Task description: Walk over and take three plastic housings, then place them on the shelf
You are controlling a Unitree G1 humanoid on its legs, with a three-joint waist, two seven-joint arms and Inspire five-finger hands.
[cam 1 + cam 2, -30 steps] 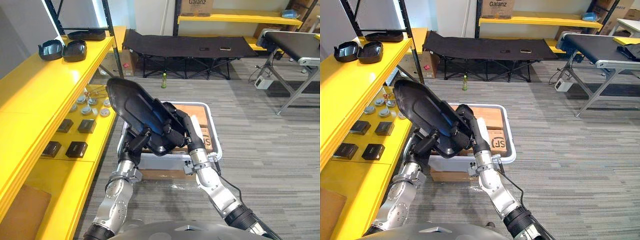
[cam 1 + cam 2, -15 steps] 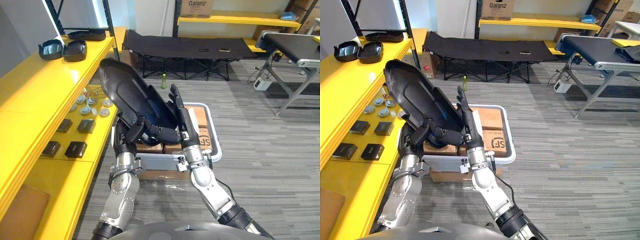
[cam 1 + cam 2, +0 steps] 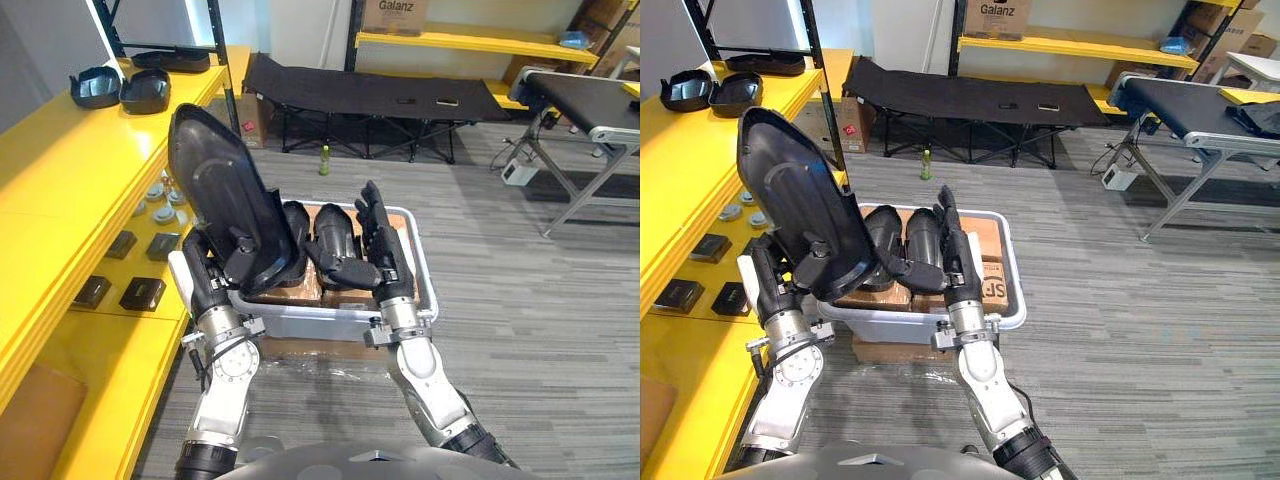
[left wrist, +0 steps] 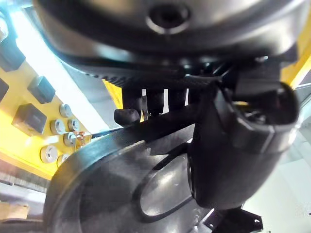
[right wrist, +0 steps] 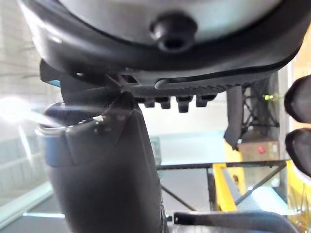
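Left hand [image 3: 210,278] around upright plastic housing [image 3: 215,185]

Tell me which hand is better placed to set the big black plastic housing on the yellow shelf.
Left. The left hand grips the black plastic housing right beside the yellow shelf on that side; the right hand is open, over the grey bin.

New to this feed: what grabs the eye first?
A large black housing, held upright by the left hand above the left edge of the grey bin. The right hand stands open beside it over the bin, and a long yellow shelf runs along the robot's left.
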